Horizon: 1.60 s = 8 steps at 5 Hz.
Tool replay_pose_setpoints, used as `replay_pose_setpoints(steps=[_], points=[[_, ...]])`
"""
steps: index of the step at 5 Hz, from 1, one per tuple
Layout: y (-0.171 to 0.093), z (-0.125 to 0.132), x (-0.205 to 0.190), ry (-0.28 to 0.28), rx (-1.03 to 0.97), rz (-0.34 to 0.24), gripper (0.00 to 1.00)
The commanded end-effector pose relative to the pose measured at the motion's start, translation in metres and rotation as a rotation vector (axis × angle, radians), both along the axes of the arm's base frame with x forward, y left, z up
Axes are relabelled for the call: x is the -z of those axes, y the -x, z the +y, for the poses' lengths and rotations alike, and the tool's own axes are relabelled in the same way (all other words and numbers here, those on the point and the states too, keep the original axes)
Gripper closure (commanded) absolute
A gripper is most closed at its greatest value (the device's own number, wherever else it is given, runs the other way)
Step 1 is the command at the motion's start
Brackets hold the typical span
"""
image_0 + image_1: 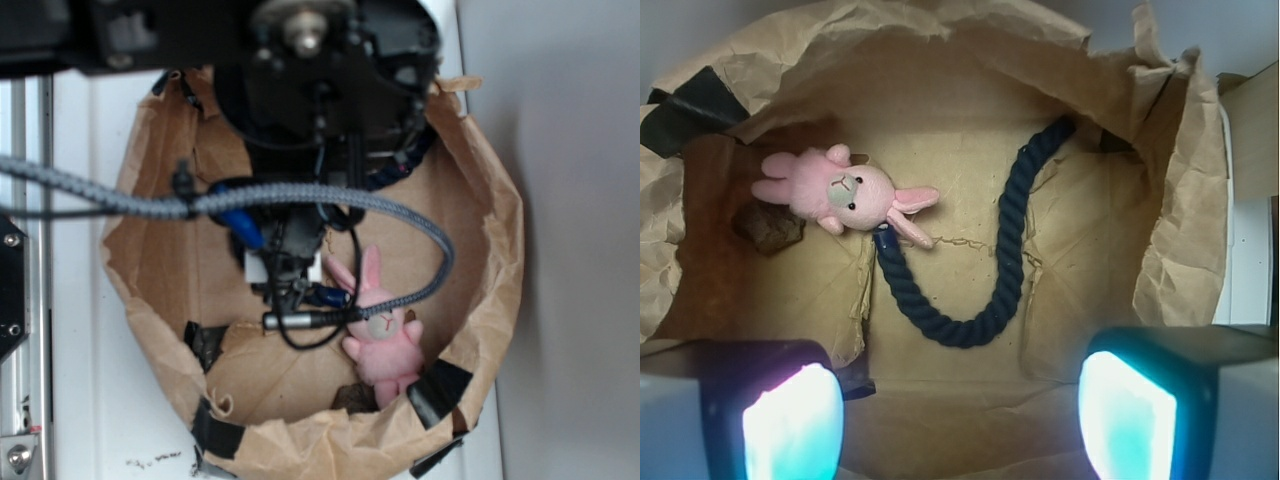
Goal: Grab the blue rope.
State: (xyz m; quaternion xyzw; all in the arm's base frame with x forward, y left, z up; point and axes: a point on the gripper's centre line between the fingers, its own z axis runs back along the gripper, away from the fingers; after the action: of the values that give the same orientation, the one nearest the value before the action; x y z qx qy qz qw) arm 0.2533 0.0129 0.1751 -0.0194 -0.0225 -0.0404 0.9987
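The blue rope (970, 325) lies in a U on the floor of a brown paper bag (1180, 200). One end is bound in brighter blue and touches the ear of a pink plush bunny (845, 195); the other end runs up to the far bag wall. My gripper (960, 425) hangs above the bag floor, open, with nothing between its glowing pads (790, 425). The bottom of the rope's loop sits just beyond the gap and apart from it. In the exterior view the arm covers most of the rope; its blue end (328, 296) shows beside the bunny (385, 335), and its other end near the bag wall.
The bag's crumpled walls (500, 230) ring the work area, patched with black tape (440, 390). A brown lump (770, 228) lies beside the bunny. A grey braided robot cable (300, 197) loops across the bag above the floor.
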Motion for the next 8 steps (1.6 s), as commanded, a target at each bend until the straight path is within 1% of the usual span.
replay_pose_setpoints(steps=[1,2,3,4,5,8], points=[[-0.006,-0.001,-0.016,-0.007,0.000,-0.059,0.00],[-0.014,-0.002,0.009,-0.084,-0.039,-0.054,0.00],[-0.033,-0.003,0.031,-0.129,0.031,-0.100,0.00],[-0.040,-0.008,0.049,-0.143,0.022,-0.123,0.00],[-0.041,-0.010,0.057,-0.079,0.055,-0.126,0.00],[-0.041,-0.010,0.057,-0.079,0.055,-0.126,0.00]])
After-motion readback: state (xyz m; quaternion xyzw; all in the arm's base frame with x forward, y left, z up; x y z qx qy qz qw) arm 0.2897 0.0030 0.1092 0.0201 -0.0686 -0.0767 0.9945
